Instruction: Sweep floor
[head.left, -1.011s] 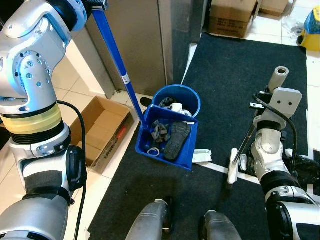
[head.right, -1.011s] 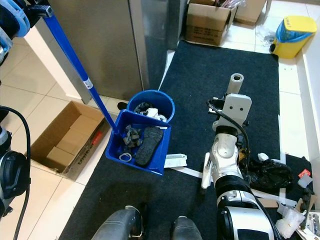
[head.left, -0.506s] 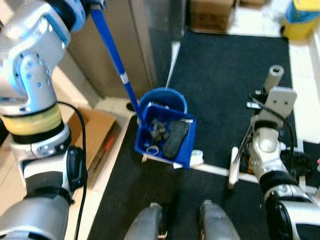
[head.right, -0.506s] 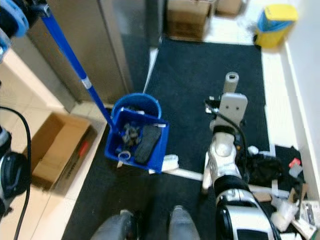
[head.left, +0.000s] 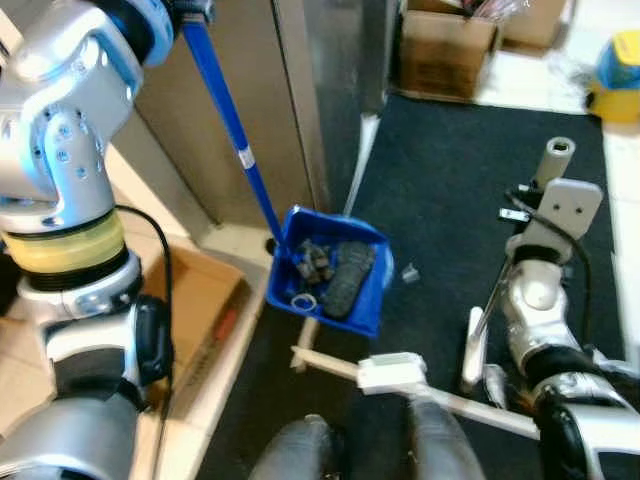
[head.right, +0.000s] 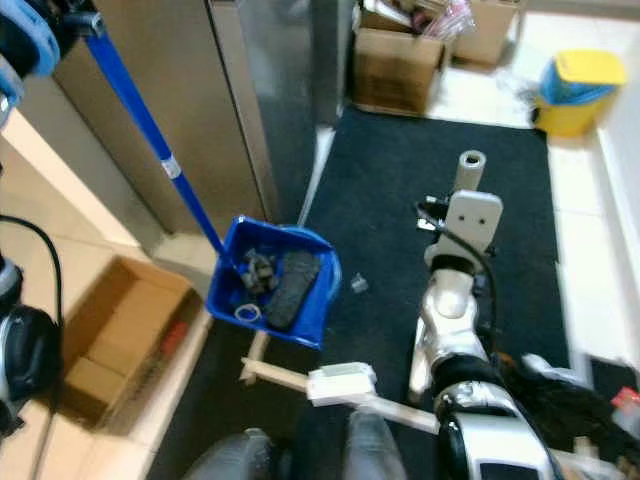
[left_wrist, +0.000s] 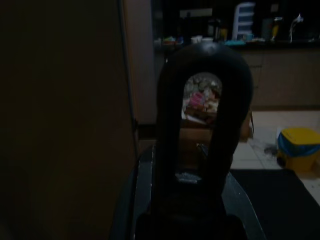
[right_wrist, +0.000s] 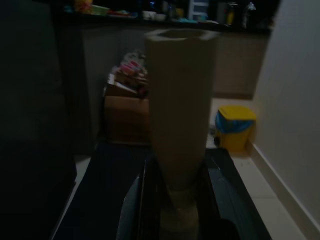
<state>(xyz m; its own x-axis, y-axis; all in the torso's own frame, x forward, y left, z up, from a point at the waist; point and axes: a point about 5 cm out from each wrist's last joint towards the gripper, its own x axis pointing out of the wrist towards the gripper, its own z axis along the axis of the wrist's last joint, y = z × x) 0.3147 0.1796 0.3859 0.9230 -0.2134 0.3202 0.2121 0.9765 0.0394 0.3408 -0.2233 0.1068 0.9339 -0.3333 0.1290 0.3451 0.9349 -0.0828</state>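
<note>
Up at the top left, the left claw (head.left: 190, 10) pinches the blue handle (head.left: 235, 150) of the dustpan (head.left: 335, 270), which holds debris over the dark mat (head.left: 450, 180). Middle right, the right claw (right_wrist: 175, 200) is clamped on the pale broom handle (head.left: 556, 155); the broom head (head.left: 390, 372) lies near the feet. Wrist views add a yellow bin (right_wrist: 235, 125).

Open cardboard box (head.right: 105, 345) on tile, yellow bin (head.right: 568, 92), black mat (head.right: 430, 190)
</note>
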